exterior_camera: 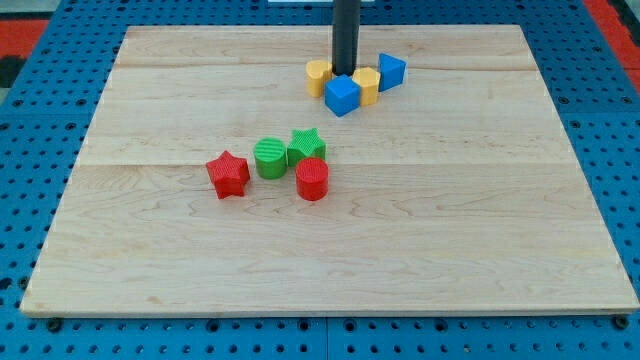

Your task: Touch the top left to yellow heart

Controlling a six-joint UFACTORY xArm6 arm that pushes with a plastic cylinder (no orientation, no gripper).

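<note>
Your board (330, 255) is a pale wooden top, and every place below is given relative to the blue cube (342, 95). Red star (228, 174): well off toward the view's lower left of the blue cube. Green cylinder (269, 158): below and left of it, just right of the red star. Green star (306, 146): below the cube, touching the green cylinder. Red cylinder (312, 180): further below, just under the green star. Yellow block (319, 77), shape hard to make out, possibly the heart: immediately up-left of the cube, close against it. My tip (345, 74): the dark rod comes down directly behind the cube; its very end is hidden by the cube's top edge, between the two yellow pieces, and you cannot tell whether it touches either. There is no hand on this rod, so nothing is held. Second yellow block (367, 85): touching the cube's right side. Blue block (391, 72), angular: up-right of the cube, beside that yellow piece.
</note>
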